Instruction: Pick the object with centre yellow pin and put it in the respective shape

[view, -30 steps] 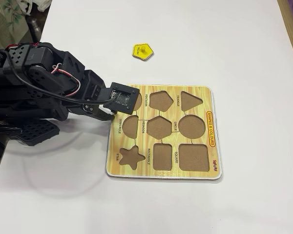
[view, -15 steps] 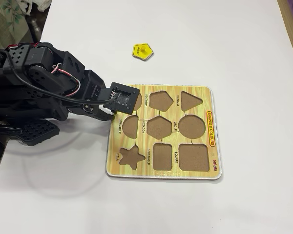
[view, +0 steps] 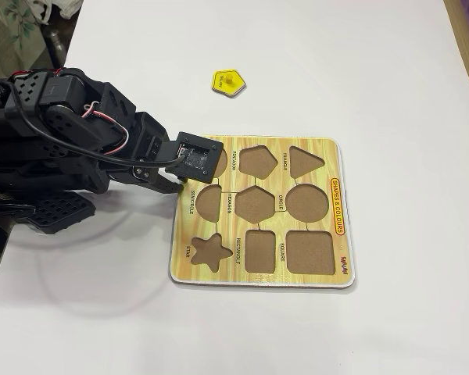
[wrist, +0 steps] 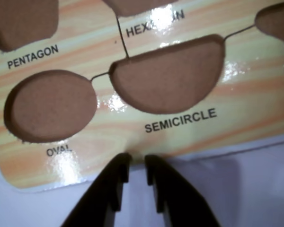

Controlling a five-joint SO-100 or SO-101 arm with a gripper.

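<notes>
Wrist view shows the hand [wrist: 137, 163] nearly closed and empty over the board [wrist: 132, 130] edge, near the semicircle cutout [wrist: 168, 78]. Fixed view, unchanged from a second ago, shows the yellow pentagon piece [view: 228, 82] untouched on the worktop [view: 359, 70], well apart from the pentagon cutout [view: 258, 161], so the pick has not begun.

Yellow pentagon piece [view: 228, 82] lay flat on white table, knob peg up, small printed label on its face. Sat alone, well apart from the shape board. Pentagon cutout [view: 258, 162] was brown, five-sided, empty, in the board's top row between oval and triangle cutouts. In wrist view only its corner showed [wrist: 21, 21], above the word PENTAGON.
</notes>
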